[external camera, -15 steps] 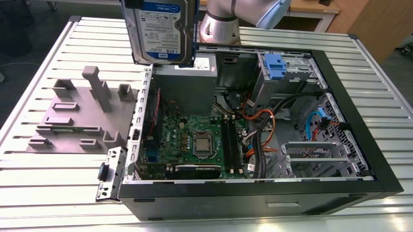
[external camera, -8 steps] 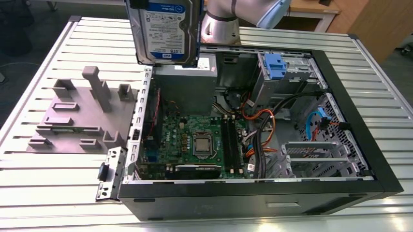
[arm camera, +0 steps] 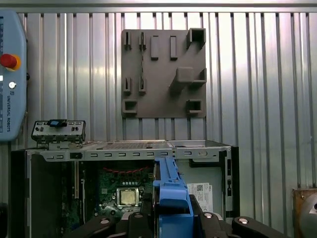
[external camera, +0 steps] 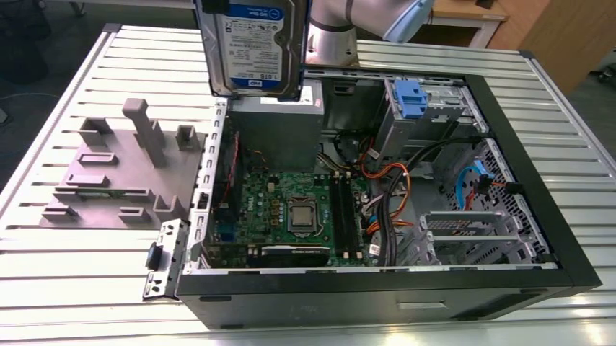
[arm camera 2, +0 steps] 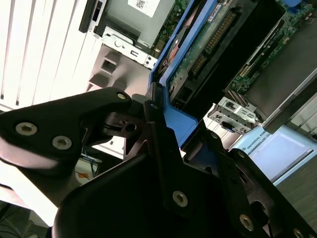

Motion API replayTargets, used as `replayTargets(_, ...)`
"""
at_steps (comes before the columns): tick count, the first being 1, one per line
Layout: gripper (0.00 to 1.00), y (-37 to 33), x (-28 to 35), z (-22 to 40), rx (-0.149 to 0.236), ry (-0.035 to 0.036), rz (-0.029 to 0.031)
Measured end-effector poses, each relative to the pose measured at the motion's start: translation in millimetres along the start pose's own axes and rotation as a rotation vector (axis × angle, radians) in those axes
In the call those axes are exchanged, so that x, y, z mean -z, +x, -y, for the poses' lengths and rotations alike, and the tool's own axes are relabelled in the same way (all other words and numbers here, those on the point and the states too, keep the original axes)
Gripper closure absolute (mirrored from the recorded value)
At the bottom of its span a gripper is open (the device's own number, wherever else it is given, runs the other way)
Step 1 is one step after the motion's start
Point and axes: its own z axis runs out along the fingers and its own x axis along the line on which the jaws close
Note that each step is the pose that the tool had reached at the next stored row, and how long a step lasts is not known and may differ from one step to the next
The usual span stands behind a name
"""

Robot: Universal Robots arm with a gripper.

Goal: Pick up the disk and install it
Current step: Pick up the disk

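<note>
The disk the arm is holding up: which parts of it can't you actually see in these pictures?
1. Top end of the disk: in the exterior view, cut off by the picture's upper edge.
2. Its label face: in the first wrist view the disk is seen edge-on, so just the blue carrier shows.
3. Where the fingers press it: in the second wrist view, the black fingers themselves cover the contact.
</note>
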Motion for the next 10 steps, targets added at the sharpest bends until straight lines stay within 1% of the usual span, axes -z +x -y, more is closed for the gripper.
replayTargets(4,0.63,-0.2,0.1,3.8,0.000,0.0000,0.0000)
replayTargets(10,0.63,-0.5,0.3,11.1,0.000,-0.0002,0.0000)
